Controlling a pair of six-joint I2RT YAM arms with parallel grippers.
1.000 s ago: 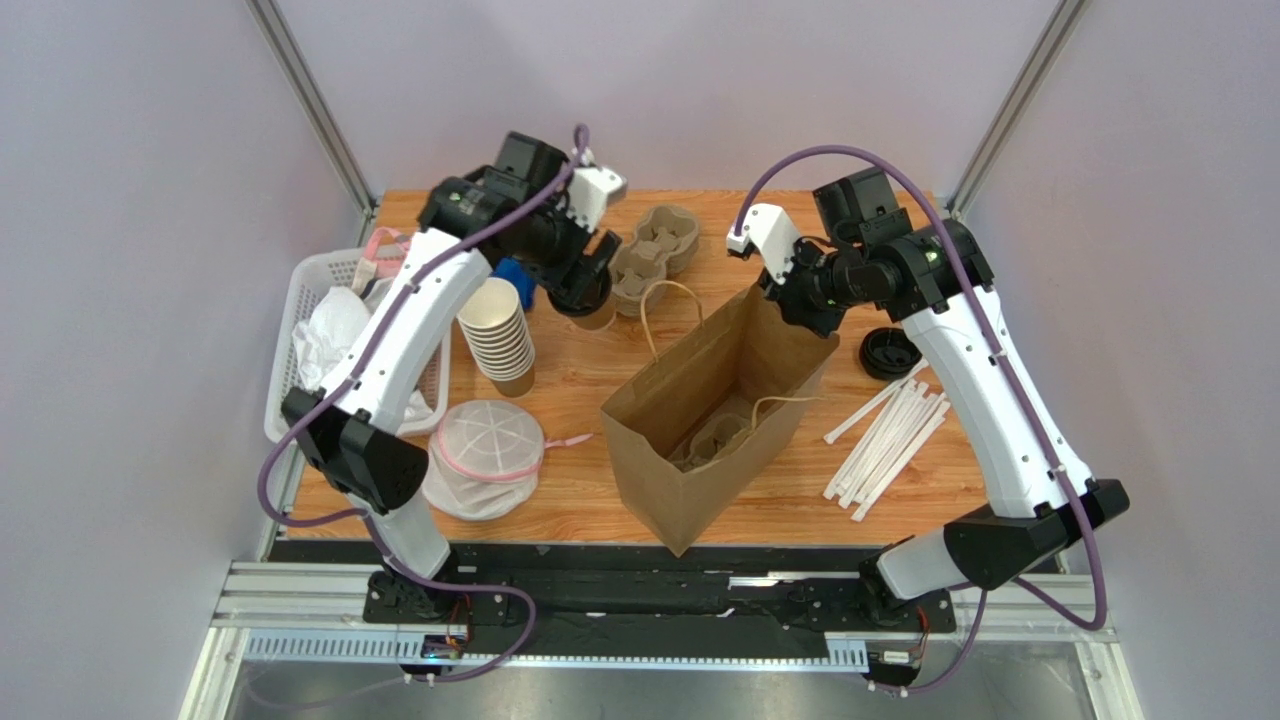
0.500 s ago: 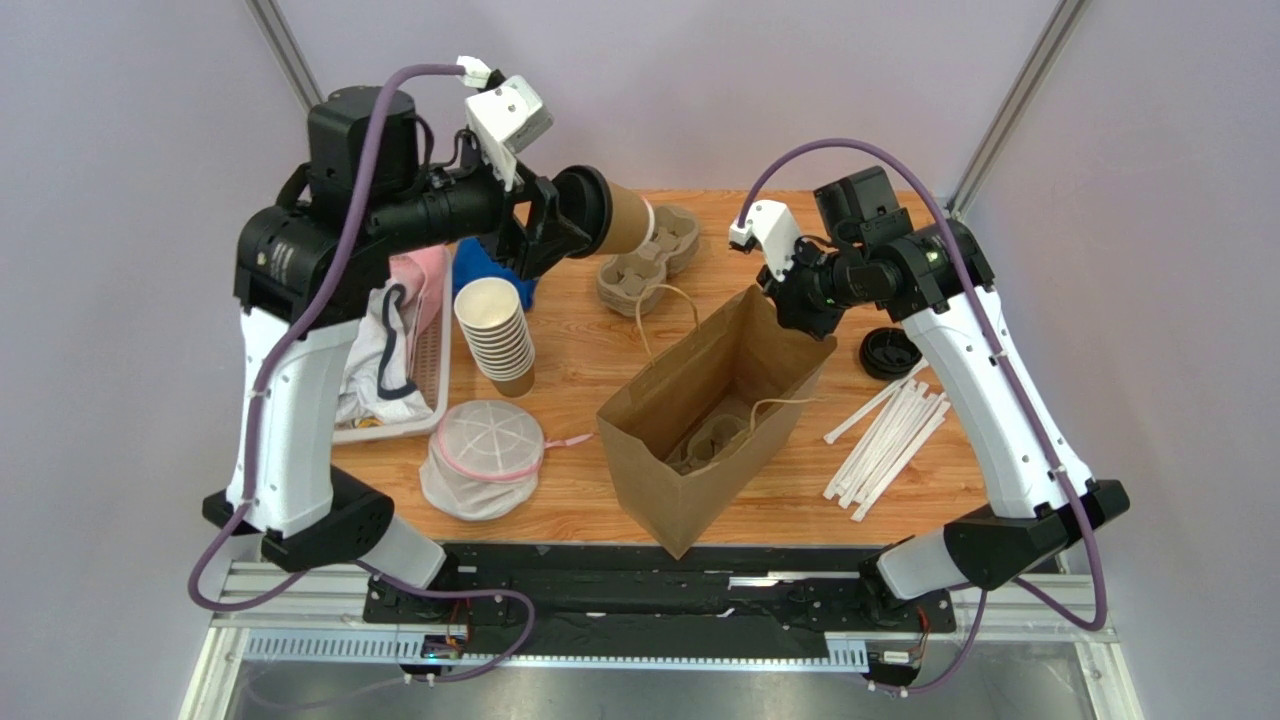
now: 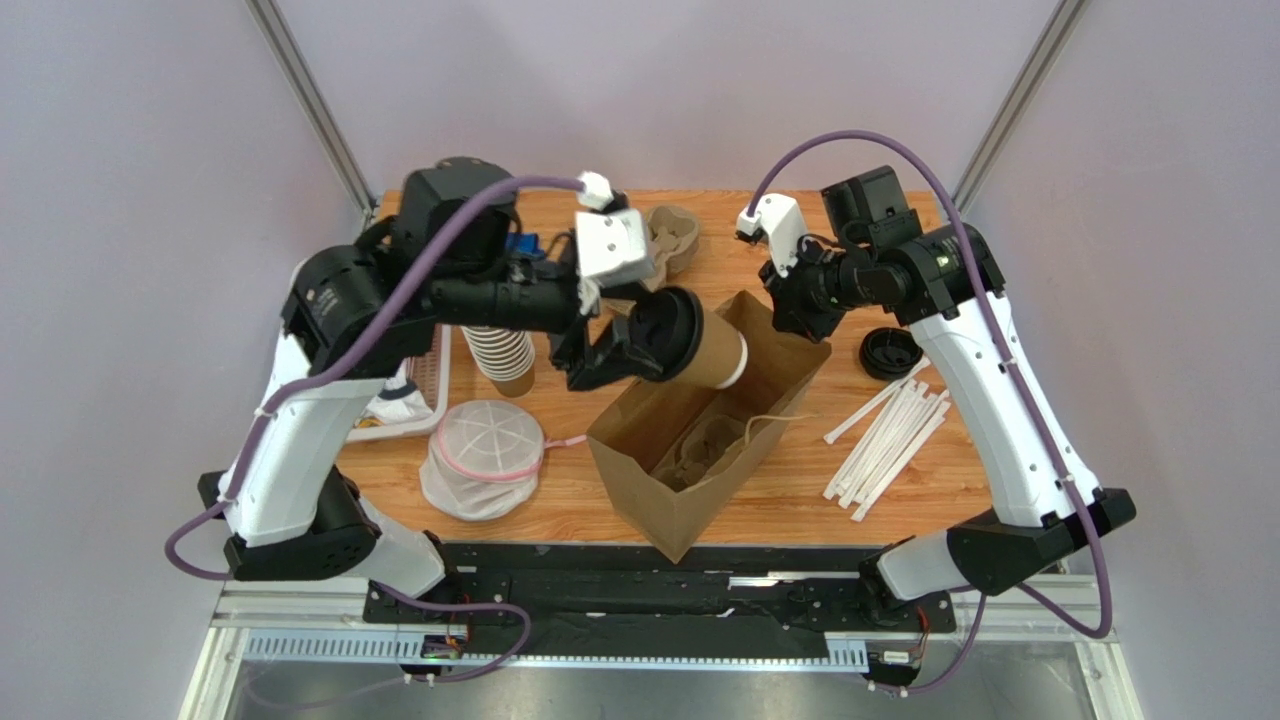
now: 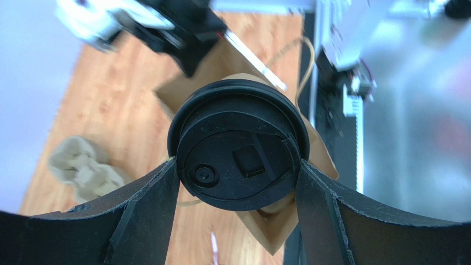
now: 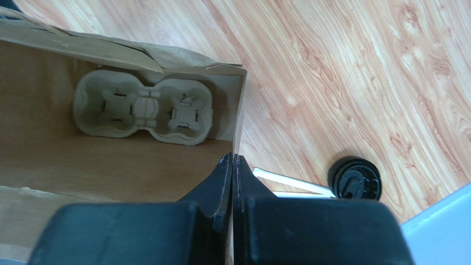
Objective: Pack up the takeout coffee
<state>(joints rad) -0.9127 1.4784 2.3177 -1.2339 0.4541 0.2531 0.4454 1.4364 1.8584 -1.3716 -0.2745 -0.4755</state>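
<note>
**Coffee cup held over open bag**

The left gripper (image 4: 237, 165) clamps the takeout coffee (image 3: 703, 345) by its lid end, sideways above the paper bag (image 3: 679, 518). The right gripper (image 5: 232, 160) pinches the bag's rim. The cup is probably light and crushable, so the stiff lidded rim is the best hold.

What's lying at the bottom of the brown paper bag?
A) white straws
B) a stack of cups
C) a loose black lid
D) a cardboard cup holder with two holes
D: the right wrist view looks down into the paper bag, and only a two-slot cup holder lies on its bottom.
</note>
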